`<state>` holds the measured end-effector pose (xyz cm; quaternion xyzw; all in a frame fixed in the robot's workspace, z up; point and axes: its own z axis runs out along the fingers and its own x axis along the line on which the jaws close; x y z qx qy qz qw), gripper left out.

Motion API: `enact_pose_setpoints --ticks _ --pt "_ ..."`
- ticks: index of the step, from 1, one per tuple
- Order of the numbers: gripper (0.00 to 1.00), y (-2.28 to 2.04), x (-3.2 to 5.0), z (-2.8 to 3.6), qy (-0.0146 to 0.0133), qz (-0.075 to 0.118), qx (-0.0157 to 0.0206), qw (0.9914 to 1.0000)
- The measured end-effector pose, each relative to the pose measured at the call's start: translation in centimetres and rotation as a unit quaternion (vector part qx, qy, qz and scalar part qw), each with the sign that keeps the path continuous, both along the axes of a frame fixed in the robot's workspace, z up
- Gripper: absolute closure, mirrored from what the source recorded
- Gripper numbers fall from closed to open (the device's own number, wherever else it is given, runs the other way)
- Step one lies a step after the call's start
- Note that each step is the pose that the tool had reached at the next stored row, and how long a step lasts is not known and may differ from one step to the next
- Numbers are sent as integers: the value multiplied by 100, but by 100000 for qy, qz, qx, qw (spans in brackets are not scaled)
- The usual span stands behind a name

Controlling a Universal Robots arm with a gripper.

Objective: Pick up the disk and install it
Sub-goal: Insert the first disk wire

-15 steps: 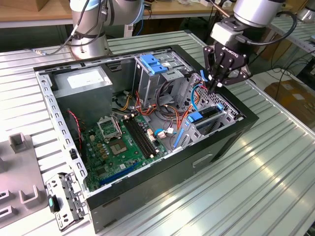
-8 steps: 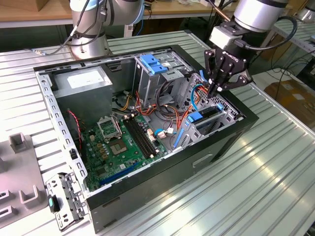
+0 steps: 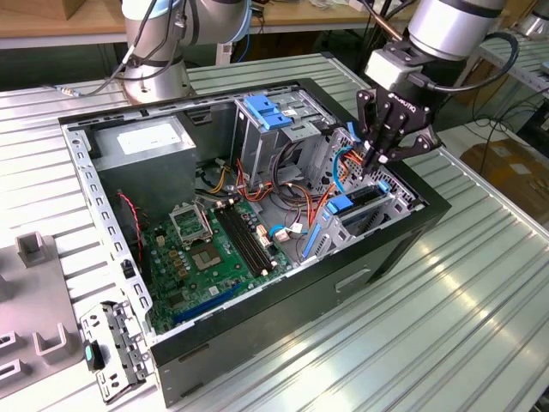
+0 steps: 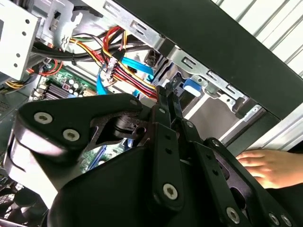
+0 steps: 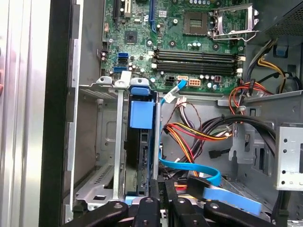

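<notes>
1. We see the gripper over the open case, at its side on the exterior view's right, fingertips down among the cables above the lower bay.
2. The jaws stand nearly together, tips almost meeting; in both wrist views the black fingers converge to a narrow point, and something small seems clamped between them.
3. The disk stands on edge in the bay, its blue rail and tab facing up; in the first wrist view the fingertips sit right at the disk's near end, though we cannot tell whether they touch it.
4. In the exterior view the disk's blue tab shows just below the gripper, between the metal walls of the bay.
5. Inside the case lie the green board, the grey supply and a taller cage with a blue tab.
6. A blue flat cable and a red-yellow bundle run beside the bay.
7. The case rests on a ribbed metal table; a loose bracket lies near the case corner.
8. A hand rests by the case's outer wall in the second wrist view.
</notes>
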<state>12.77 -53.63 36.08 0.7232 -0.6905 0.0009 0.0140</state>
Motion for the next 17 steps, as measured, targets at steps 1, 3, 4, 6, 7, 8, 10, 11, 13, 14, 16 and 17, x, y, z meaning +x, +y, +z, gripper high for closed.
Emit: enact_pose_setpoints --ticks 1,3,4,6,7,8,10,11,13,14,16,17 --pt "84 -13 0 -6 2 -185 -37 100000" --pt "84 -19 0 -12 1 -467 -106 99999" --pt "84 -21 0 -15 3 -626 -123 99998" --pt "84 -27 -22 -27 4 -808 -154 99997" --pt "84 -30 -41 -30 5 -800 -149 99997" --pt "84 -33 -55 -35 3 -766 -141 99997" --pt "84 -66 -67 -53 2 779 -146 99997" --pt "84 -74 -72 -56 1 1191 -139 99993" --pt "84 -93 -72 -58 1 1199 -152 99993" --pt "84 -116 -72 -61 2 1179 -145 99993" --pt "84 -147 -72 -66 6 1150 -169 99993" --pt "84 -148 -72 -71 6 1150 -159 99993"
